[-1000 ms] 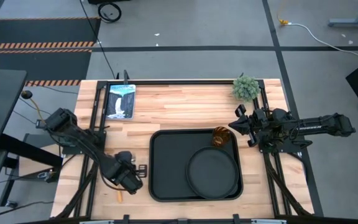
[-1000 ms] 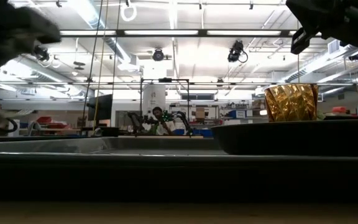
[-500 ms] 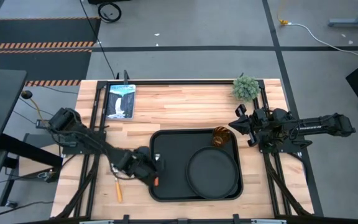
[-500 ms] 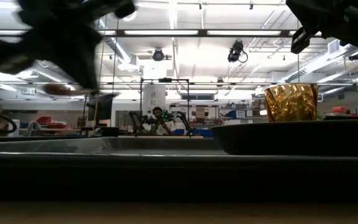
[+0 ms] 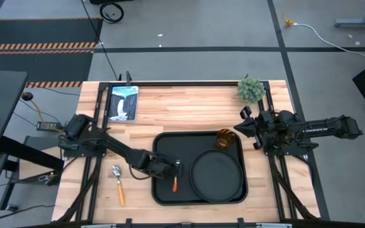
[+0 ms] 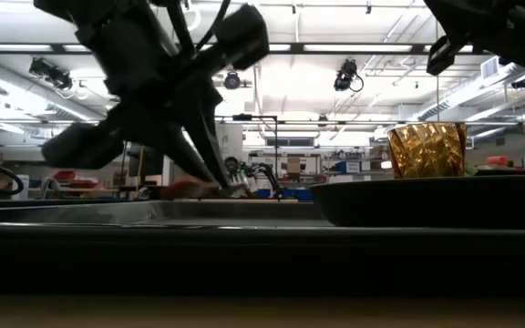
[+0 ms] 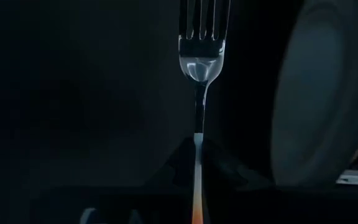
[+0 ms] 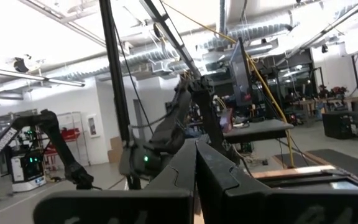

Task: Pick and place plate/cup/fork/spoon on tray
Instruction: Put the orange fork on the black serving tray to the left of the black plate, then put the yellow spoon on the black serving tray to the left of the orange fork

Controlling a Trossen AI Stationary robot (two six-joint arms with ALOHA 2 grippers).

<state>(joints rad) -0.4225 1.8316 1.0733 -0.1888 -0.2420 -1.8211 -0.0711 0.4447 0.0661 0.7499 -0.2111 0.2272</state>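
Observation:
The black tray (image 5: 166, 149) lies mid-table. On it, the round black plate (image 5: 217, 176) sits at the right and the amber cup (image 5: 225, 139) stands at the far right corner. The cup also shows in the low view (image 6: 427, 150). The spoon (image 5: 118, 183) lies on the wood left of the tray. My left gripper (image 5: 172, 170) is over the tray's left half, shut on the fork (image 5: 175, 183), whose tines show in the left wrist view (image 7: 202, 25). My right gripper (image 5: 238, 128) is shut and empty, just right of the cup. My left gripper pinches the fork's handle (image 7: 197, 163) between its two fingers, close to where the silver neck begins. The fingers slant down from the table's left. The fork sits low over the tray floor, left of the plate; I cannot tell whether it touches the floor.
A small green plant (image 5: 251, 90) stands at the far right corner of the table. A tablet-like panel (image 5: 123, 102) lies at the far left. Black frame rails run along the table's left and right sides. Bare tray floor lies left of the plate.
My left gripper has carried the fork from the wood left of the tray toward the table's right edge, to over the tray's left half. The spoon stays on the wood and now shows uncovered.

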